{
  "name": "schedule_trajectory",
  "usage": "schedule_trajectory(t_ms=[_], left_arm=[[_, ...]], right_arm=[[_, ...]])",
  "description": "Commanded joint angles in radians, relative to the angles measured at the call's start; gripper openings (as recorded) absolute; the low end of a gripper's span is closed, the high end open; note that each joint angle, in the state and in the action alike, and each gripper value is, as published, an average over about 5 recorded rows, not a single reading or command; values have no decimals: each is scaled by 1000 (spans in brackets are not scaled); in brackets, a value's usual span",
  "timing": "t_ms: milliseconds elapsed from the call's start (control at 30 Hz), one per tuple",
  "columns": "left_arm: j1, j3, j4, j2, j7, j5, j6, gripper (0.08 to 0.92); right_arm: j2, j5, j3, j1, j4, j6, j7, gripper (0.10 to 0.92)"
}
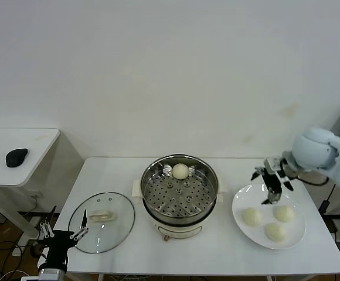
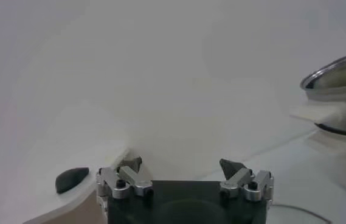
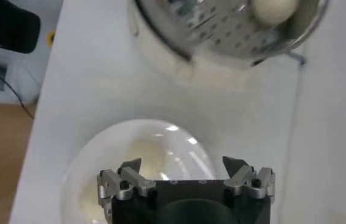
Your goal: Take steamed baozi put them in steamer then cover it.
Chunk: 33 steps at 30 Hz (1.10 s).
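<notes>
1. Right gripper (image 1: 274,188), jaws apart and empty, hangs over the plate (image 1: 240,218) beside the steamer (image 1: 179,190), positioned for the next of three baozi (image 1: 251,216).
2. One bun (image 1: 180,171) sits inside the steamer.
3. Cover (image 1: 101,222) lies on the tabletop (image 1: 217,257) beside the steamer; left gripper (image 1: 63,234), jaws apart, waits near it.

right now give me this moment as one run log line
right claw: open over plate | baozi: one in steamer, three on plate | lid: off | left claw: open, idle

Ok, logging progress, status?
Right pincer open over white plate, three cream buns left. One in steel steamer. Left pincer open by glass lid.
</notes>
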State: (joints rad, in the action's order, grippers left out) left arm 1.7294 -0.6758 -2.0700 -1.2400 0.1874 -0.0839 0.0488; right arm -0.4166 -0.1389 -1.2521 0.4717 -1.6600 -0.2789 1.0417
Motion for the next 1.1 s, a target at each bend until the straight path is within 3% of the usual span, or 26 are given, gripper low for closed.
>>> schedule_trajectory(t_ms=[33, 1100], left_arm=[[-1, 0, 1, -3, -1, -1, -4, 823], [9, -10, 3, -15, 1, -9, 0, 823]], right_arm=[[44, 155, 251, -365, 53, 35, -8, 823], [-185, 275, 410, -605, 269, 55, -93, 811]])
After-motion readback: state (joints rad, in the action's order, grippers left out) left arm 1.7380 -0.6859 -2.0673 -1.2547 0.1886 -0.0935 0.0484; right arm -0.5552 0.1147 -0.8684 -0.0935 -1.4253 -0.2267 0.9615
